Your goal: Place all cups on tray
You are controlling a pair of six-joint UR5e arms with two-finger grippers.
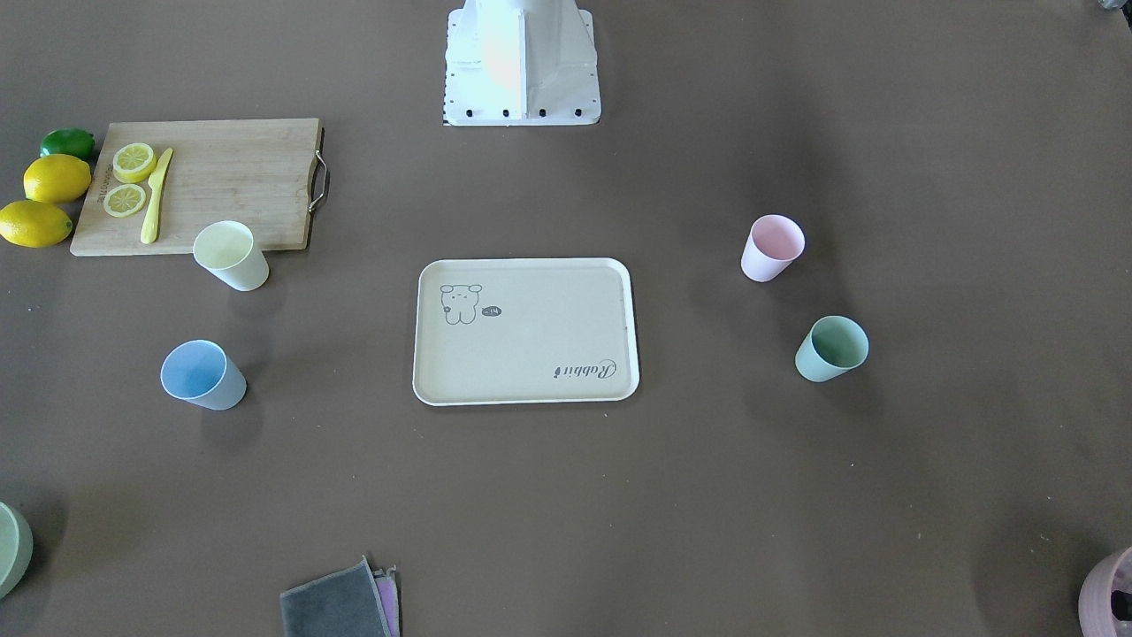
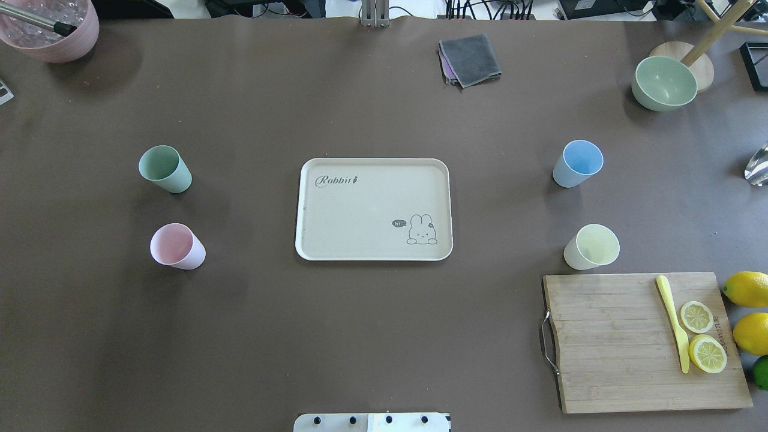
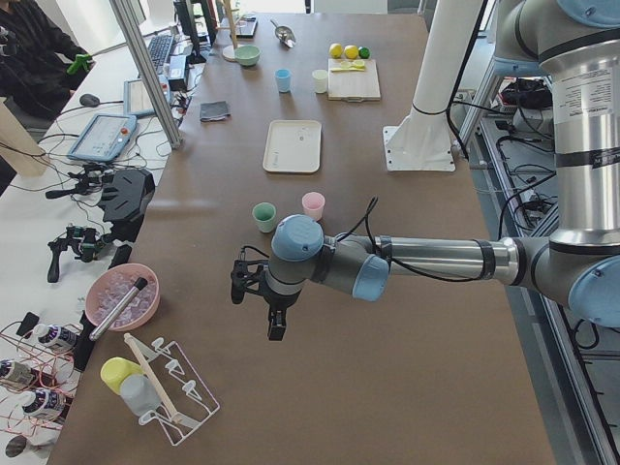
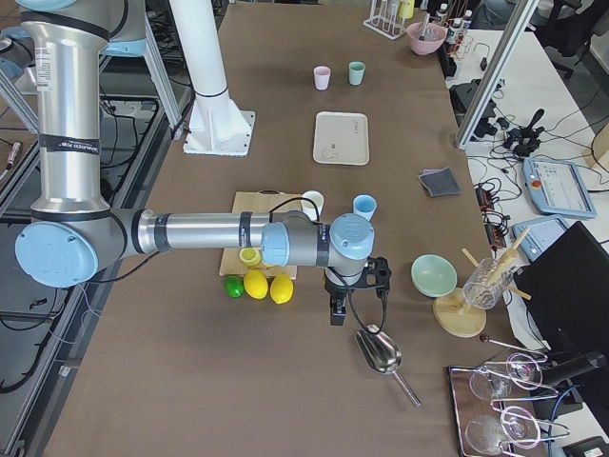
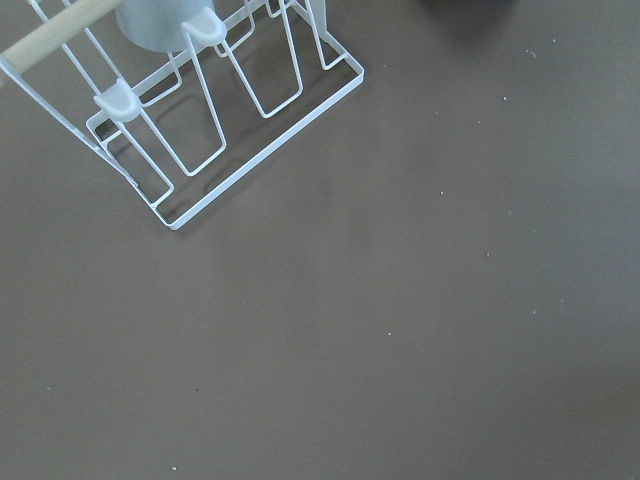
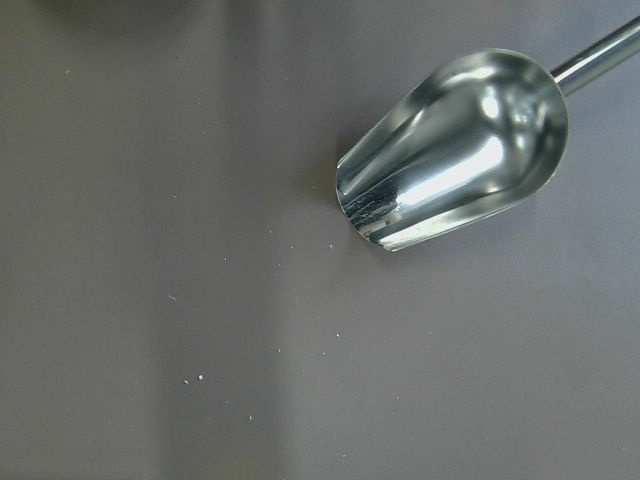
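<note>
The brown table (image 2: 384,336) carries, on the robot's right, a wooden cutting board (image 2: 612,342) with a yellow knife (image 2: 675,324) and two lemon slices (image 2: 696,317) on it. Two whole lemons (image 2: 747,289) and a lime (image 2: 762,372) lie just off its outer edge. The cream tray (image 2: 360,210) lies flat in the middle, its surface bare. A pale-green bowl (image 2: 665,83) stands at the far right corner, a mauve pot (image 2: 66,51) at the far left, and a folded grey cloth (image 2: 471,58) lies near the far edge. All four cups stand upright on the table, well apart from the tray: the green cup (image 2: 165,169) and pink cup (image 2: 177,246) to its left, the blue cup (image 2: 577,164) and yellow cup (image 2: 591,247) to its right. The yellow cup is just beside the board's far edge. The left gripper (image 3: 276,325) hangs above bare table near a white wire rack (image 5: 220,130), and the right gripper (image 4: 336,312) above the table by a metal scoop (image 6: 450,150). Whether either one's fingers are apart or together cannot be told. Both the left arm (image 3: 426,260) and right arm (image 4: 200,231) reach out level toward opposite table ends, wrists pointing down.
</note>
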